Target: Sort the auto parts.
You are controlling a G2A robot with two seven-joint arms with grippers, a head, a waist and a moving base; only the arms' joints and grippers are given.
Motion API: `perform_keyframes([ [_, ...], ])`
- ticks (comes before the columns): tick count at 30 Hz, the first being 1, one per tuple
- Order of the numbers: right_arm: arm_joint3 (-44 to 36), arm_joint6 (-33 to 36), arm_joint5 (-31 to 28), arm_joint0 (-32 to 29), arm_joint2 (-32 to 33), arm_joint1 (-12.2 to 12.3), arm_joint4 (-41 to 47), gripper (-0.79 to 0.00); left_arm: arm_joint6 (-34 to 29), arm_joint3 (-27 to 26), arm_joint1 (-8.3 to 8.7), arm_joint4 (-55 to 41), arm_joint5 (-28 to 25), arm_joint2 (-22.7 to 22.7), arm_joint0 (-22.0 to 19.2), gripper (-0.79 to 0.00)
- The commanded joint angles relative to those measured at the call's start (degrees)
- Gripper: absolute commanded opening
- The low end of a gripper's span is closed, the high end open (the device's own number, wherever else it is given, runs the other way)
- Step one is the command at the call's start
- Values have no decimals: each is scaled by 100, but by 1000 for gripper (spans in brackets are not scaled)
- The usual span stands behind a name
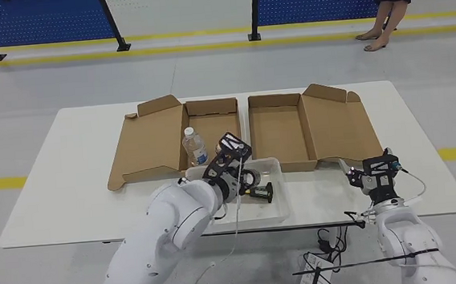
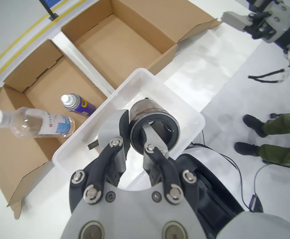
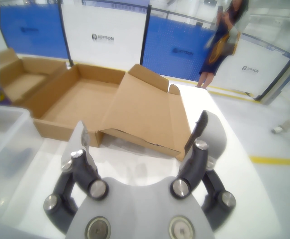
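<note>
The hold on the metal bearing sleeve [image 2: 154, 122] looks thin: one finger sits inside its bore and the other presses the outer wall, so only one side of the ring is pinched. I judge that this smooth, heavy-looking part could pivot or slip free on a carry. It would then drop into the white bin [image 2: 181, 99] or clip its rim, and a quick swing would make that likelier. The left claw [image 2: 136, 133] is narrowly parted, pinching that wall, with the sleeve over the bin at the near edge of the surface [image 1: 69, 170]. A small black part [image 1: 260, 192] lies in the bin close by. The right claw [image 3: 142, 126] is spread wide, holds nothing, and hangs low over the surface's right side. Farther back, the left cardboard box [image 2: 45, 90] has a spray can [image 2: 77, 104] in it and a clear bottle [image 2: 40, 123] at its near corner, which a careless drop could knock. The right cardboard box [image 3: 74, 99] lies just beside it
</note>
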Motion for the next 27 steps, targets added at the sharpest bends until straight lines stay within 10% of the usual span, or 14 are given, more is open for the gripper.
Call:
perform_keyframes([
  [1,0,0,0,0,0,0,0,0,-43,-163,21,100,85,-120,106,-785],
  [27,0,0,0,0,0,0,0,0,-594,-1218,145,708,183,-709,862,-785],
])
